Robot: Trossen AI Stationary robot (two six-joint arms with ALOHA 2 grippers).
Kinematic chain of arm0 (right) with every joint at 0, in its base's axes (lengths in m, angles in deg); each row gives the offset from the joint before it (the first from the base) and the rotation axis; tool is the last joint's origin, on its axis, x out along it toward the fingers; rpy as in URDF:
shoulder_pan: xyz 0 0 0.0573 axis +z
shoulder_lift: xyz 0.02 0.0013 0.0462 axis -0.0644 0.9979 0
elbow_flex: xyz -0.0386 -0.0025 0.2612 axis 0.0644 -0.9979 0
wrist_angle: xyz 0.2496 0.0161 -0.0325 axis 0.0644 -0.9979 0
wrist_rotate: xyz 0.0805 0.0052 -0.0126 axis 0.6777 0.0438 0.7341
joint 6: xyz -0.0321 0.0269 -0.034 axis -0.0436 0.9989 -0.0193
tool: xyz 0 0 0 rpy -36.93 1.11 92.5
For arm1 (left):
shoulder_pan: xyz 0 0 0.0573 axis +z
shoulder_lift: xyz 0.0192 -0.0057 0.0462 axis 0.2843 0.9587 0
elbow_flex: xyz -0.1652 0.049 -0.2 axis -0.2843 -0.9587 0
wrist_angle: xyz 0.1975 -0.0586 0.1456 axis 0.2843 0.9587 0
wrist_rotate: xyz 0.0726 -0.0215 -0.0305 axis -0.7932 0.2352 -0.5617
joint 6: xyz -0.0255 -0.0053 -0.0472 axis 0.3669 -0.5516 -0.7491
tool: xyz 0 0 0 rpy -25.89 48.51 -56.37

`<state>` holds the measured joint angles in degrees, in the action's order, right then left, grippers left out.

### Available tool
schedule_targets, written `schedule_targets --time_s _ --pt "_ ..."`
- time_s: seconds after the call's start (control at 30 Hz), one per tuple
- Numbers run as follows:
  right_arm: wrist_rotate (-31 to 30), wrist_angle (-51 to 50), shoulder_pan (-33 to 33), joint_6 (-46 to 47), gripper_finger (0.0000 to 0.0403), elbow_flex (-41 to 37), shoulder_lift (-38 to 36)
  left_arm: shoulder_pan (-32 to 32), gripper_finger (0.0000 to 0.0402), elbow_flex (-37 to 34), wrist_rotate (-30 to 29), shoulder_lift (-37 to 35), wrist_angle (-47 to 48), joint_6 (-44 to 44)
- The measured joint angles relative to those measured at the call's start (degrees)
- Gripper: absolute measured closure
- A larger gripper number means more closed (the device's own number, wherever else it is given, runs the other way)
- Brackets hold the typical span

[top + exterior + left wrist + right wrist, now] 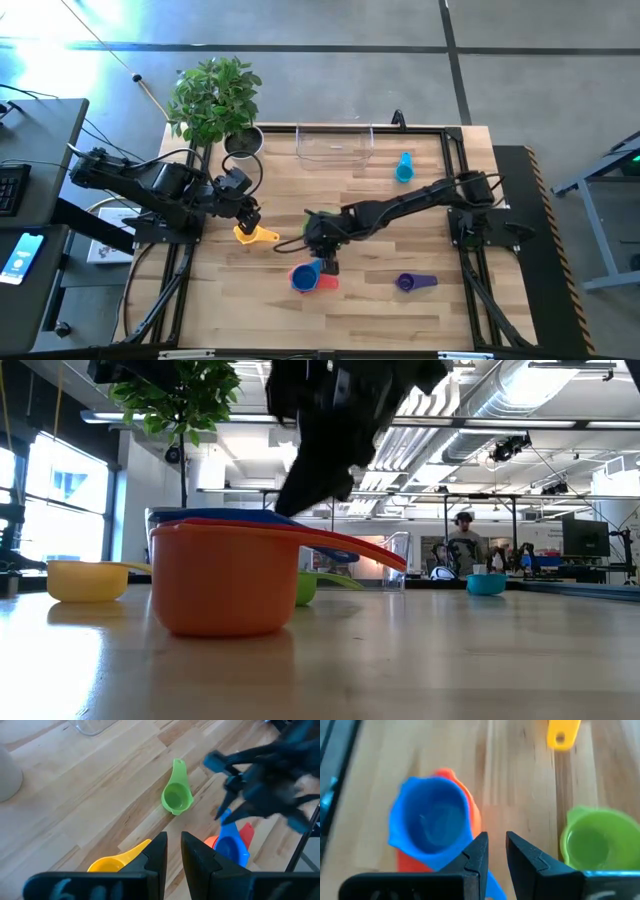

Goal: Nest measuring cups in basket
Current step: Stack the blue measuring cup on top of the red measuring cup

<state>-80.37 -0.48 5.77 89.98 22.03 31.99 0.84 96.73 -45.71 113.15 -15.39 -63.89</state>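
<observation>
High view: we see our right gripper (325, 262) stretched to mid-table, just above a stack of cups, the blue cup (304, 277) sitting in the red cup (326, 283) and an orange one. The green cup (313, 222) lies beside the arm, the yellow cup (252, 235) under our left gripper (248, 215), the purple cup (412, 283) well apart to the right, and the light blue cup (403, 168) near the clear basket (335, 143) at the far edge. The basket holds nothing yet. A potted plant (218, 100) crowds the far left corner; the middle of the table gives us free room.

Low view: the orange cup (222, 578) fills the foreground with red and blue rims nested inside. We judge these cups light, stiff and smooth, likely to skid if pushed; the flat handles look the surest hold.

Left wrist view: our fingers (157, 854) stand narrowly apart, empty, over the yellow handle.

Right wrist view: our fingers (478, 852) show a slim gap, gripping nothing, just off the blue cup's rim.
</observation>
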Motion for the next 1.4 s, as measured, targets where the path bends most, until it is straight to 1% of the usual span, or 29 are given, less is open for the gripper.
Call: schedule_targets --time_s 0.1,0.33,0.6,0.77,0.9,1.03,1.2,1.33,1.4 --pt "0.65 -1.19 -0.21 0.25 0.0343 0.00 1.73 0.01 0.0355 0.00 0.00 0.00 0.02 0.47" --pt "1.28 -3.22 -0.07 1.77 0.0343 0.00 2.59 -0.01 0.0355 0.00 0.01 0.00 0.02 1.05" --pt "5.32 -4.25 0.71 6.30 0.0343 0.00 2.59 0.00 0.0355 0.00 0.03 0.00 0.04 2.45" --pt "8.95 -5.51 1.91 10.05 0.0343 0.00 2.59 -0.01 0.0355 0.00 0.03 0.00 0.02 2.51" --pt "8.98 -6.02 3.15 12.49 0.0343 0.00 2.59 -0.01 0.0355 0.00 0.07 0.00 0.02 2.51" --pt "9.43 -6.05 3.95 14.93 0.0343 0.00 2.59 -0.07 0.0355 0.00 3.02 0.02 0.02 2.49" --pt "13.25 -6.00 4.79 18.00 0.0343 0.00 2.59 -1.99 0.0355 0.00 6.44 1.53 -0.02 2.47" --pt "12.11 -6.28 5.49 19.70 0.0343 0.00 2.59 -4.98 0.0355 0.02 11.43 4.53 -0.04 4.00" --pt "12.03 -6.31 5.44 21.46 0.0343 0.00 2.59 -6.91 0.0355 0.02 12.90 6.45 -0.04 5.35"
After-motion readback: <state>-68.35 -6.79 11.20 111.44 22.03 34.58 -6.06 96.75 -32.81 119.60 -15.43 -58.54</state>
